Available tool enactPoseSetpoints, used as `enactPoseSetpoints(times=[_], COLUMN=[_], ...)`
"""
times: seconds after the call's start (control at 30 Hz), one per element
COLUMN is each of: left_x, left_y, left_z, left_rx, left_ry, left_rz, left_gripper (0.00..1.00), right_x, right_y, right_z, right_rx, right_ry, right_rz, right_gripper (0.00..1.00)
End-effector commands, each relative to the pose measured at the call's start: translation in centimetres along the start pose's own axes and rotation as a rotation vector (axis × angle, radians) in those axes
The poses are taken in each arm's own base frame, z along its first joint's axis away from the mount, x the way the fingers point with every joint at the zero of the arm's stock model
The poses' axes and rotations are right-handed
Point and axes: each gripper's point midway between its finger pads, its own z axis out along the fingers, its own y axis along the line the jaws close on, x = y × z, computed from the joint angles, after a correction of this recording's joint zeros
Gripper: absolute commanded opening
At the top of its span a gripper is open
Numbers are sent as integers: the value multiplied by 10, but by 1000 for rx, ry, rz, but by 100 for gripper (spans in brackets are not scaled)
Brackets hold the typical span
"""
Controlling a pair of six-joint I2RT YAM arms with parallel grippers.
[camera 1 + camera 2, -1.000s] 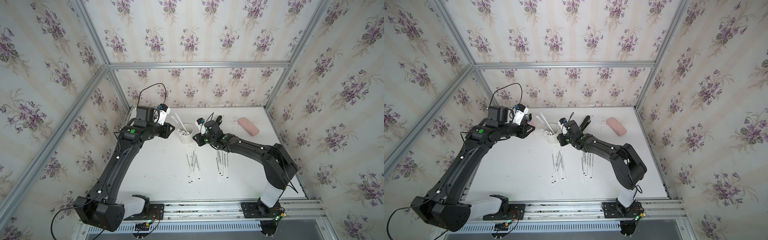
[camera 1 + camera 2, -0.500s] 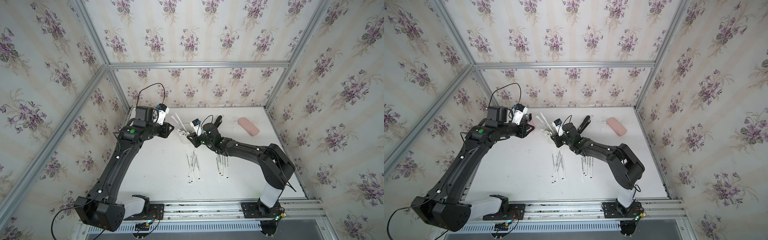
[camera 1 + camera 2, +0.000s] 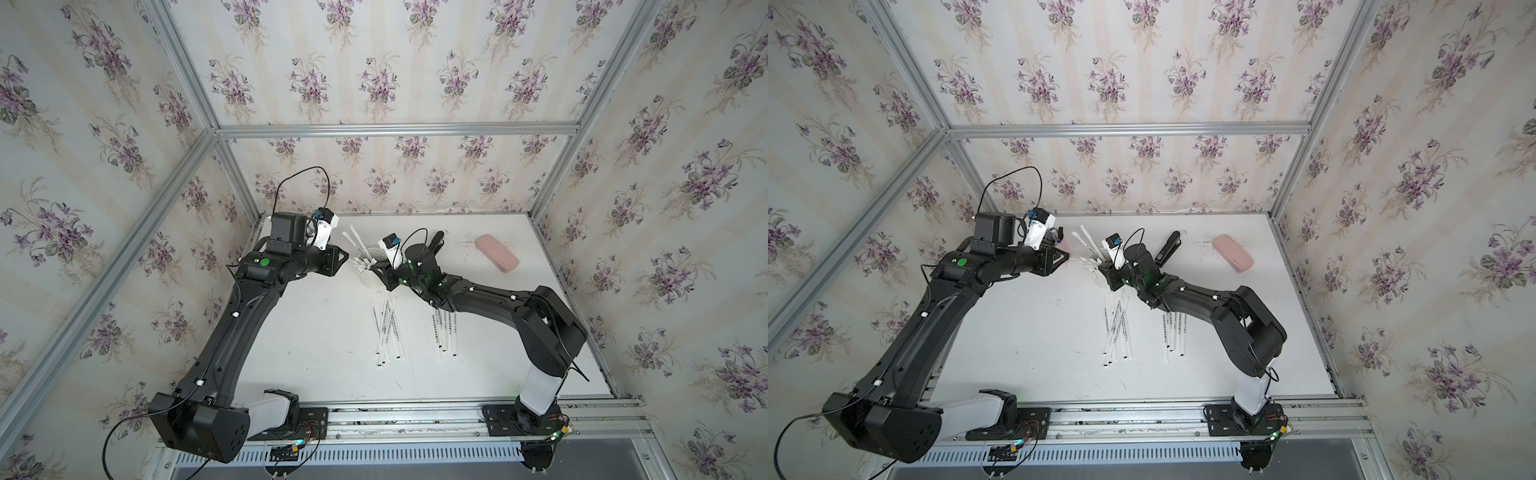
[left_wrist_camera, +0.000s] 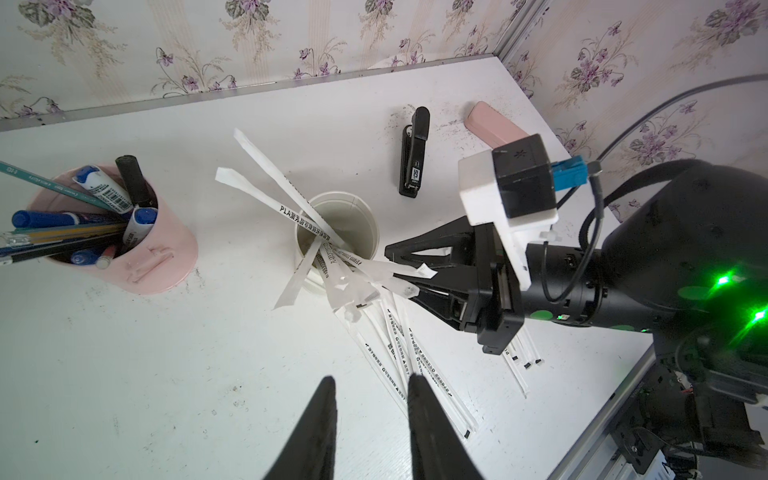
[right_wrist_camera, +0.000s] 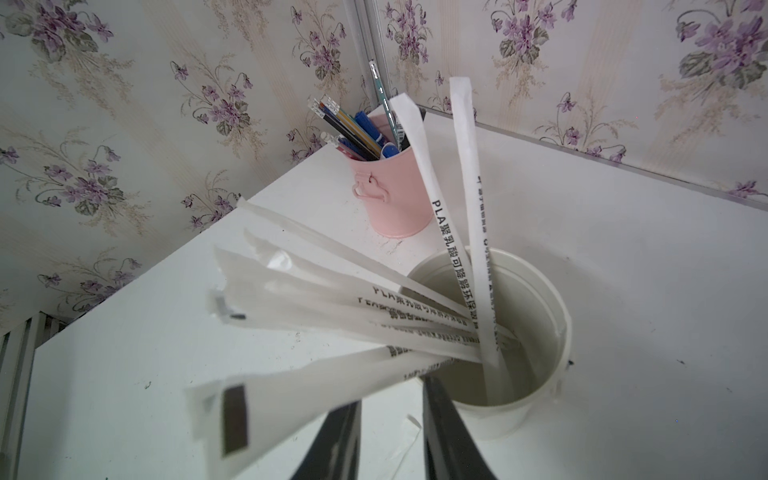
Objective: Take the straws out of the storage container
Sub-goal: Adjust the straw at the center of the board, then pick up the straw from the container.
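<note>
Top views were checked first. In both, the table (image 3: pixel 316 332) was seen with the left arm (image 3: pixel 232 332) and right arm (image 3: pixel 490 295) angled in toward one spot near its far side, where the work is.

The pink pen cup (image 4: pixel 120 245) was stood at the far corner, off the working line.

The storage container (image 4: pixel 336 193) was stood upright between the pen cup and the stapler (image 4: pixel 413 162).

The right gripper (image 4: pixel 401 270) was positioned low and sideways beside the container. Its jaws were parted, with the fanned ends of the straws (image 4: pixel 286 210) lying beside them. No clamp was seen, so it was judged to be lined up for a pinch with nothing held yet.

The left gripper (image 4: pixel 372 378) was parked well apart from the cup, fingers partly spread and empty, probably to give the other arm room.

About seven straws were counted in the container. Most were leaned out over the rim toward the right gripper, so the ends could be reached without entering the cup.

The two laid-out bundles (image 3: pixel 386 328) were placed flat just in front of the container, side by side. The task was judged past halfway.
</note>
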Motion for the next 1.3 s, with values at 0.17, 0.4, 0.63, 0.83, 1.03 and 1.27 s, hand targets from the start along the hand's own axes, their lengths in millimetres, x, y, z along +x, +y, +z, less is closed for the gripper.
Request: enactPoseSetpoints(times=[0.17, 0.4, 0.63, 0.83, 1.03, 1.27], left_x=[-5, -5, -6, -6, -7, -10], left_y=[-1, -2, -2, -2, -1, -4], left_z=[1, 1, 0, 1, -4, -9], left_rx=[15, 21, 19, 17, -1, 6], left_ry=[-19, -19, -26, -21, -33, -53], left_rz=[-5, -9, -4, -6, 3, 4], left_gripper=[31, 31, 31, 31, 31, 31], right_x=[-18, -23, -28, -46, -66, -81], right_y=[1, -1, -3, -4, 4, 13], right_z=[3, 11, 3, -8, -17, -26], right_rx=[3, 7, 37, 66, 49, 24], right_ry=[-42, -29, -31, -59, -63, -38], right_rz=[-50, -73, -98, -125, -123, -99], right_gripper=[26, 23, 12, 5, 0, 0])
